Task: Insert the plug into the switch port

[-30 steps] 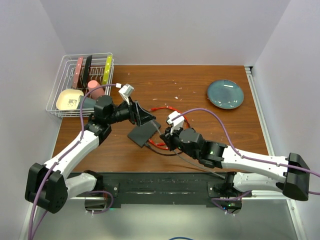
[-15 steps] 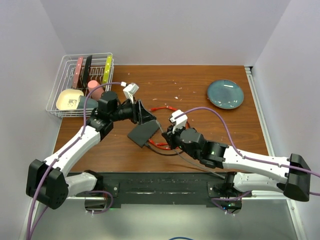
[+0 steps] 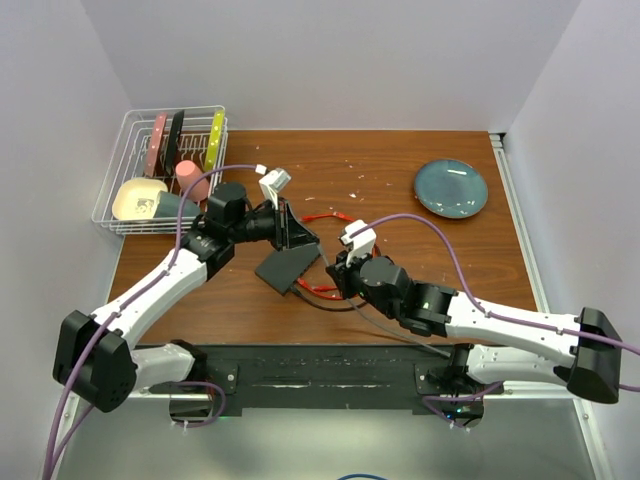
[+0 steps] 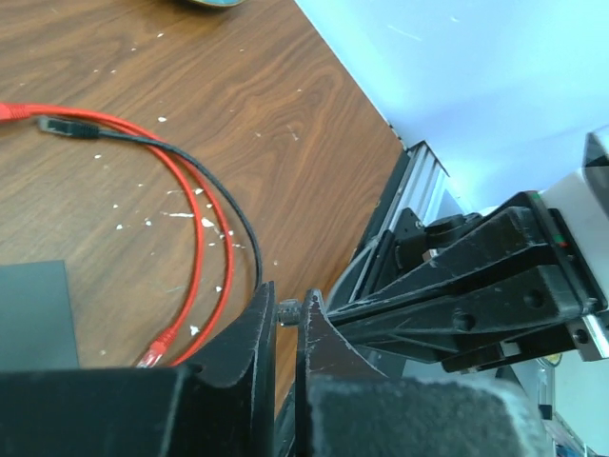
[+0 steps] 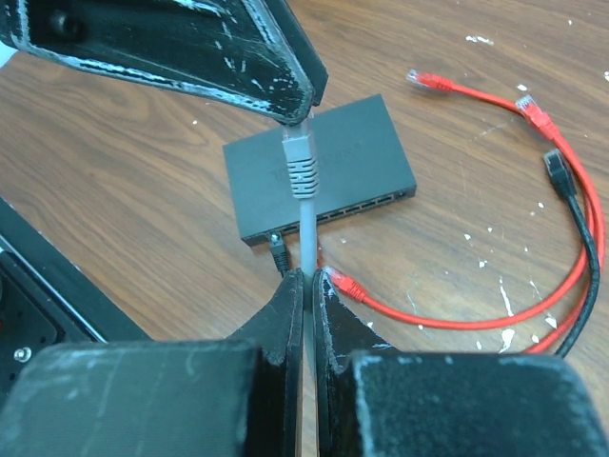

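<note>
The switch (image 3: pixel 288 267) is a flat black box lying on the wooden table, and its row of ports (image 5: pixel 343 211) faces my right gripper. A grey plug (image 5: pixel 300 162) stands up above the box on its grey cable (image 5: pixel 306 233). My right gripper (image 5: pixel 309 276) is shut on that cable just below the plug. My left gripper (image 3: pixel 300 240) is shut on the plug's tip, seen as a small grey nub between its fingertips (image 4: pixel 288 307). One black plug (image 5: pixel 277 253) sits in a port at the box's left end.
Red cables (image 5: pixel 533 286) and a black cable (image 5: pixel 571 205) loop on the table right of the switch. A blue-grey plate (image 3: pixel 451 188) lies at the back right. A wire dish rack (image 3: pixel 125 150) with dishes stands at the back left.
My left gripper has moved right, over the switch, and closed from open onto the grey plug. My right gripper has kept its hold on the cable, barely moving.
</note>
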`<control>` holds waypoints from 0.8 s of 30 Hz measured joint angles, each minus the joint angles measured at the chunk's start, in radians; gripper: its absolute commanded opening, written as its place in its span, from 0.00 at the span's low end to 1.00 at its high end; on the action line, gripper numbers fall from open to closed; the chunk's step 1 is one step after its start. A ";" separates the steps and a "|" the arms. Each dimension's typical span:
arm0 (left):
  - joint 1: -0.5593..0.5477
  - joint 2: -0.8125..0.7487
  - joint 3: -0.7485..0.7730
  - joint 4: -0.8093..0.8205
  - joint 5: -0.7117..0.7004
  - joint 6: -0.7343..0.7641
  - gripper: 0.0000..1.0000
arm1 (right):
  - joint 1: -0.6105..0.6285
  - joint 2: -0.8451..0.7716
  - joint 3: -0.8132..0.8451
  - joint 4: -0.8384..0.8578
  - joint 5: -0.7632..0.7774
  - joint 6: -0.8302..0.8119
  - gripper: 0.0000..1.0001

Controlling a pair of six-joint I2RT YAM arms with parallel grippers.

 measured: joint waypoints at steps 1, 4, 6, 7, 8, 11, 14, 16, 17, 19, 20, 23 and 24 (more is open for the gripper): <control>-0.004 0.000 0.002 0.002 0.000 0.000 0.00 | -0.001 0.000 0.000 -0.005 0.000 0.002 0.00; -0.007 -0.002 0.005 0.004 -0.003 0.000 0.00 | -0.003 -0.002 0.000 -0.005 0.000 0.003 0.19; -0.009 -0.010 0.005 0.004 -0.013 0.001 0.00 | -0.004 -0.003 0.000 -0.006 -0.001 0.003 0.38; -0.010 -0.017 0.005 0.004 -0.020 0.002 0.00 | -0.004 -0.004 0.001 -0.006 -0.002 0.005 0.43; -0.010 -0.029 0.005 0.005 -0.030 0.005 0.00 | -0.004 -0.007 0.001 -0.007 -0.002 0.003 0.49; -0.009 -0.074 0.005 0.006 -0.047 0.024 0.00 | -0.006 -0.024 0.005 -0.009 -0.016 -0.008 0.55; -0.009 -0.114 0.005 0.011 -0.043 0.053 0.00 | -0.035 -0.048 0.022 -0.006 -0.082 -0.021 0.64; -0.009 -0.134 0.005 0.014 -0.033 0.073 0.00 | -0.064 -0.061 0.035 0.000 -0.140 -0.032 0.68; -0.009 -0.143 0.005 0.015 -0.024 0.089 0.00 | -0.081 -0.067 0.043 0.006 -0.192 -0.039 0.69; -0.009 -0.153 0.004 0.016 -0.004 0.109 0.00 | -0.106 -0.072 0.058 0.015 -0.259 -0.047 0.69; -0.009 -0.159 0.003 0.016 0.009 0.119 0.00 | -0.119 -0.072 0.068 0.018 -0.301 -0.053 0.69; -0.009 -0.185 -0.014 0.033 0.050 0.144 0.00 | -0.151 -0.072 0.092 0.024 -0.417 -0.068 0.66; -0.009 -0.198 -0.024 0.039 0.066 0.152 0.00 | -0.166 -0.072 0.098 0.027 -0.462 -0.071 0.66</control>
